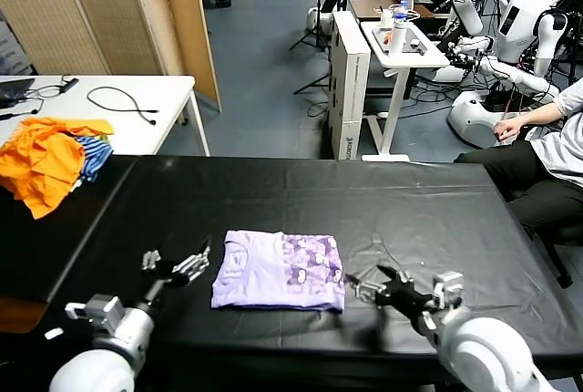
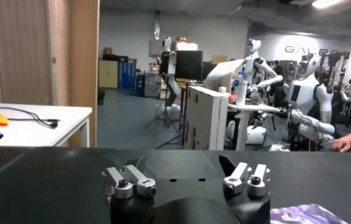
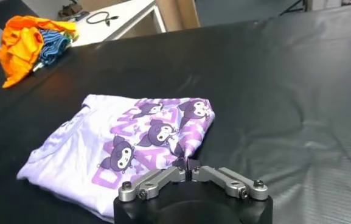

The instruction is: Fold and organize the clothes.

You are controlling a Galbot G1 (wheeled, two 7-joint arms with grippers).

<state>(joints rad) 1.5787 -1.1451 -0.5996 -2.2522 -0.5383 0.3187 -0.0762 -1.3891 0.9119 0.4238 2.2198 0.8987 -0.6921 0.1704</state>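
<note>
From the head cam, the pale lilac cotton T-shirt with the purple cartoon print (image 1: 278,271) lies folded into a neat rectangle near the front edge of the black-covered table (image 1: 364,205), one gripper flanking each side, drawing away now that the fold is done. The left wrist cam shows the left gripper (image 2: 186,182) spread wide and empty just beside the shirt. The right wrist cam has the right gripper (image 3: 190,172) with its fingertips closed together right at the shirt's printed edge, though I can't tell if any cloth is pinched.

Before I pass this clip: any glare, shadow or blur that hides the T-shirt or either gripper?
Head view: even light; soft sheen on the black table cover, T-shirt clearly lit, left gripper dark against the cover. Left wrist view: a bright ceiling light at one corner, gripper body in shadow. Right wrist view: right gripper near the lens slightly soft; print legible, cover creases catching light.
</note>
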